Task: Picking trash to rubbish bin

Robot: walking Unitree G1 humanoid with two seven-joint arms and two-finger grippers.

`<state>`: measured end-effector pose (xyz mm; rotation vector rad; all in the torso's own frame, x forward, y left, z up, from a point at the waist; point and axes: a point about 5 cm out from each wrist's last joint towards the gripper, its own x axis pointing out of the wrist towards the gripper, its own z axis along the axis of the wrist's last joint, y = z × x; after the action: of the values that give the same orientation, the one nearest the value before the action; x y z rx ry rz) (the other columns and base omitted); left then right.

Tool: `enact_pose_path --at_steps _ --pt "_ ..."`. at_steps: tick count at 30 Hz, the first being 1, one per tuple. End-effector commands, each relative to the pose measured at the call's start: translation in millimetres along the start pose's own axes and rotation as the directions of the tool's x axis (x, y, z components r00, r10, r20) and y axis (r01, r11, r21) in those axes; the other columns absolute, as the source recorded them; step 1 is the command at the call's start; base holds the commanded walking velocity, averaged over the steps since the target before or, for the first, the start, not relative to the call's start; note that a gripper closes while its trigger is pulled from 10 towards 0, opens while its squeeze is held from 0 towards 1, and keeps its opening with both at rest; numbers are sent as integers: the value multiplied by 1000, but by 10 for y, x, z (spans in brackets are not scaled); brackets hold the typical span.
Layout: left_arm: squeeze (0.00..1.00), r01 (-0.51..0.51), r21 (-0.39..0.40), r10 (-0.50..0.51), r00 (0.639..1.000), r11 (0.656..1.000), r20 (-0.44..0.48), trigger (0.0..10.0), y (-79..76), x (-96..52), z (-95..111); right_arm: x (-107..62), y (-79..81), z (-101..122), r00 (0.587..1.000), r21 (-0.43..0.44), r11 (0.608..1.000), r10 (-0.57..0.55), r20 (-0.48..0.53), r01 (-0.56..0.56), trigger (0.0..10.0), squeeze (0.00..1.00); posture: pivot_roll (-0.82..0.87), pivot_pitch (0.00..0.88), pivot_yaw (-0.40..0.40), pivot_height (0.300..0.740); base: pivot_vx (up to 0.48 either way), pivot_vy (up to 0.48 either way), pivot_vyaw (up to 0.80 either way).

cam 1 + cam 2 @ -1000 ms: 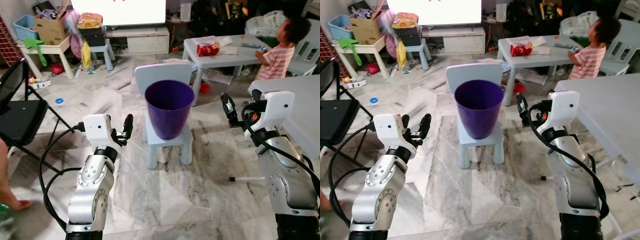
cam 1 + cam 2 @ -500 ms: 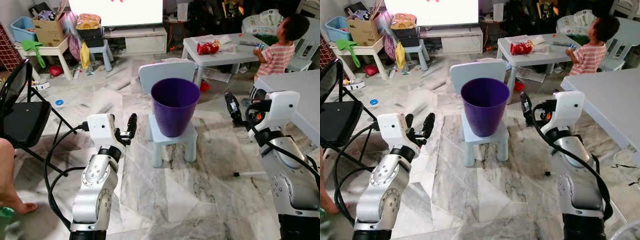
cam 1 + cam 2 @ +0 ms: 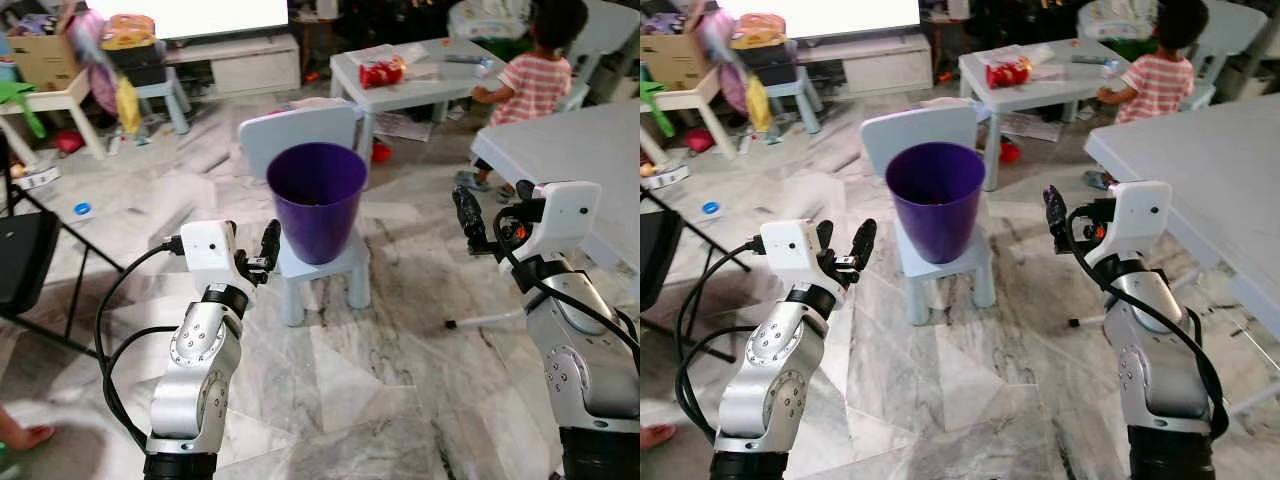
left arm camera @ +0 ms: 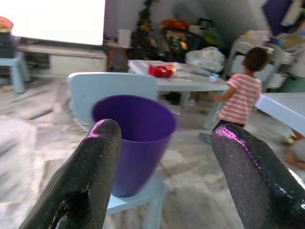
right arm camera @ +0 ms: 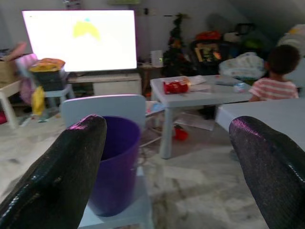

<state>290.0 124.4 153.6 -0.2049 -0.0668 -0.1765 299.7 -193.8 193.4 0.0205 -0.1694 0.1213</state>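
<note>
Head views: purple bin (image 3: pixel 316 200) stands on a small chair (image 3: pixel 325 268); left claw (image 3: pixel 843 245) and right claw (image 3: pixel 468 217) hover on either side of it. Wrist views: each claw's 2 fingers spread wide (nothing held), bin (image 4: pixel 133 140) ahead.

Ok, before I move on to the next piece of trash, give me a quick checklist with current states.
1. Left gripper empty, fingers apart: ok.
2. Right gripper empty, fingers apart: ok.
3. Purple bin upright on the small chair: ok.
4. Next trash target picked out: cannot tell; a red packet lies on the low table.
5. Child standing at that table, near the path: not ok.
</note>
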Motion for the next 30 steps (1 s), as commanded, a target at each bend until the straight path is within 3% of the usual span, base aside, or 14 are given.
enact_pose_path --at_steps 1,22,30 --pt "0 5 1 -5 1000 1000 1 10000 12 10 3 -9 -11 34 1000 0 1000 -2 6 2 10000 0 -11 44 -6 740 0 0 -800" --pt "0 5 -15 -5 1000 1000 6 10000 28 -2 -7 1 3 36 1000 -1 1000 13 3 -13 10000 0 -9 41 -13 740 0 0 -800" --pt "0 17 -14 -17 1000 1000 11 10000 16 -9 -3 -7 4 40 1000 -1 1000 15 6 -15 10000 0 -11 44 -12 740 0 0 0"
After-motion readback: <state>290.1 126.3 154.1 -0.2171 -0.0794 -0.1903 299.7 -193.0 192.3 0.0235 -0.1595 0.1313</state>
